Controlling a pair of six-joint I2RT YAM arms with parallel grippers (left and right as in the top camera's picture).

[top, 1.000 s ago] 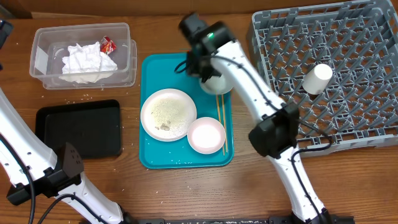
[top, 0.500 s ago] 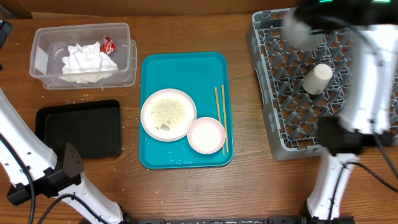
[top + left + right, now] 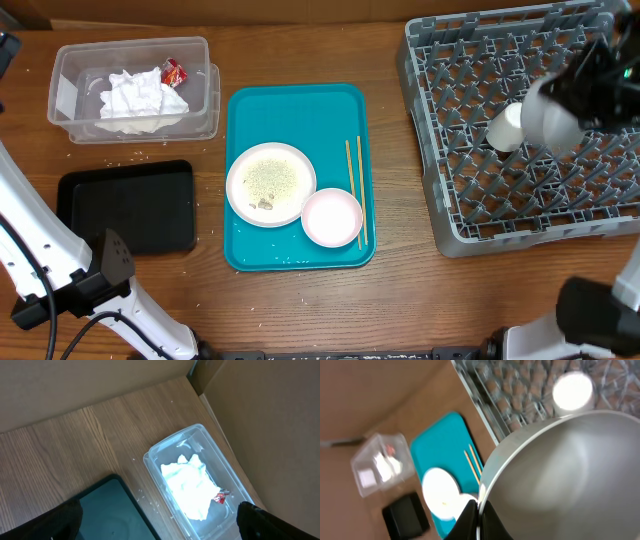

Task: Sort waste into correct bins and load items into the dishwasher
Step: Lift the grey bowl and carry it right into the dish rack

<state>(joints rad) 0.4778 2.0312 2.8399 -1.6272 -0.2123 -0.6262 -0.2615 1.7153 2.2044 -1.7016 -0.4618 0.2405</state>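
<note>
Bowl (image 3: 555, 475) now above rack (image 3: 520, 238), right gripper (image 3: 479, 510) clamped on its rim, arm (image 3: 598, 85) seemingly raised

We're looking at a robot test bench posing as a kitchen: a wooden table (image 3: 400, 300) is carrying a dish rack (image 3: 450, 100) and teal tray (image 3: 300, 115), cardboard (image 3: 270, 420) is walling it in, a white robot arm (image 3: 35, 235) is standing at its edge.
</note>
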